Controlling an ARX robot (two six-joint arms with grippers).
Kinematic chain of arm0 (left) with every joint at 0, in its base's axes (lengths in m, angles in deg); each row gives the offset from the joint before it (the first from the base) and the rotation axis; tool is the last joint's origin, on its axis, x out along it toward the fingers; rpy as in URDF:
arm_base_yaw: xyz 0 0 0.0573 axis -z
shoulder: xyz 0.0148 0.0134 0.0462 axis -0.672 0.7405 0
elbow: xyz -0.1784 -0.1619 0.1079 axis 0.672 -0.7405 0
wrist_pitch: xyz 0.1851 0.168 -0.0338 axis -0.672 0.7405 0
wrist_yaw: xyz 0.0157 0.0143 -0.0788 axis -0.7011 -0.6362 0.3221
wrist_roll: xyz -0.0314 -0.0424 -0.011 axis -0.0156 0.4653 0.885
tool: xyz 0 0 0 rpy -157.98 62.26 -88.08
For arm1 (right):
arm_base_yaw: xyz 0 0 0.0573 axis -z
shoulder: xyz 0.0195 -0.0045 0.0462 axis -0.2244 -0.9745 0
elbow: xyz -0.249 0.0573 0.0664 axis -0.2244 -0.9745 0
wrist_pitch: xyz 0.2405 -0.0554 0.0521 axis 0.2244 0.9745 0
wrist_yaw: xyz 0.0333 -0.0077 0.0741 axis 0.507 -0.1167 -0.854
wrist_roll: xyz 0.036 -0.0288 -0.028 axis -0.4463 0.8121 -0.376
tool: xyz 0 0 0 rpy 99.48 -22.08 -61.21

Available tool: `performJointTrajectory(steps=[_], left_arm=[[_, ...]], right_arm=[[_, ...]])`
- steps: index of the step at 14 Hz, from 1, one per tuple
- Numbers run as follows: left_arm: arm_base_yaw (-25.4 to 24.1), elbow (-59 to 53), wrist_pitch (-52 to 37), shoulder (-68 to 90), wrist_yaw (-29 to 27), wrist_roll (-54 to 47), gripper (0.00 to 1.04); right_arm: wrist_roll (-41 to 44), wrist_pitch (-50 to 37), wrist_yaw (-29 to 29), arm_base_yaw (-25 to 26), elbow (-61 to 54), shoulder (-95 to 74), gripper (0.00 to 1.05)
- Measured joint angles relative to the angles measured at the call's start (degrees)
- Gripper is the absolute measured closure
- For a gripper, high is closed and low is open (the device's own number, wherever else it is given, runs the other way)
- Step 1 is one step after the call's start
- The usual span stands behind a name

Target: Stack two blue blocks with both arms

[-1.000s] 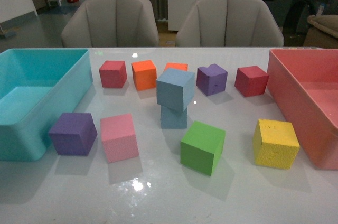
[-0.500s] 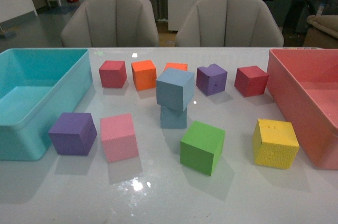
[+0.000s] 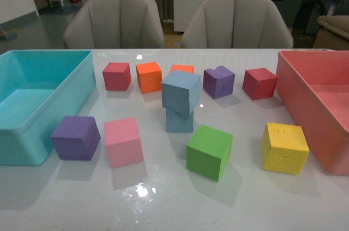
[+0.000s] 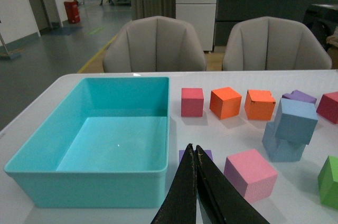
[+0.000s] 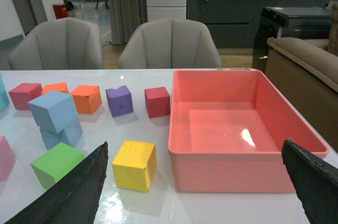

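One blue block (image 3: 181, 91) sits tilted and twisted on top of the other blue block (image 3: 179, 121) at the middle of the white table. The stack also shows in the left wrist view (image 4: 296, 120) and in the right wrist view (image 5: 53, 111). No arm shows in the front view. My left gripper (image 4: 195, 150) is shut and empty, high over the table beside the turquoise tub (image 4: 84, 179), well away from the stack. My right gripper (image 5: 195, 150) is wide open and empty, in front of the pink tub (image 5: 232, 166) and the yellow cube (image 5: 134, 165).
Around the stack stand a green cube (image 3: 209, 152), a pink cube (image 3: 123, 141), a purple cube (image 3: 75, 138), a yellow cube (image 3: 284, 147), and a back row of red (image 3: 116, 76), orange (image 3: 149, 77), purple (image 3: 218, 81) and red (image 3: 259, 83) cubes. Two chairs stand behind the table.
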State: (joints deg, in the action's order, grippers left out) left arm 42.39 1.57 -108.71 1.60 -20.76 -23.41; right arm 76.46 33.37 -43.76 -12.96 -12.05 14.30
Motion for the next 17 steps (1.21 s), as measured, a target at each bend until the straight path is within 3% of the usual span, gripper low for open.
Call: performJointTrajectory(steps=[13, 14, 15, 17], left_arm=[[-0.04, -3.61, 11.1, -15.45, -0.04, 0.02, 1.03], [-0.04, -3.56, 13.22, -16.94, -0.04, 0.02, 1.03], [-0.04, -3.58, 21.55, -22.69, 0.13, 0.0, 1.03], [-0.04, -3.58, 21.92, -25.24, 0.0, 0.0, 1.03]], right_arm=[[0.0, 0.0, 0.0, 0.0, 0.0, 0.0, 0.06], [0.02, 0.02, 0.0, 0.0, 0.0, 0.0, 0.06], [0.0, 0.02, 0.02, 0.0, 0.0, 0.0, 0.06], [0.02, -0.04, 0.02, 0.0, 0.0, 0.0, 0.06]])
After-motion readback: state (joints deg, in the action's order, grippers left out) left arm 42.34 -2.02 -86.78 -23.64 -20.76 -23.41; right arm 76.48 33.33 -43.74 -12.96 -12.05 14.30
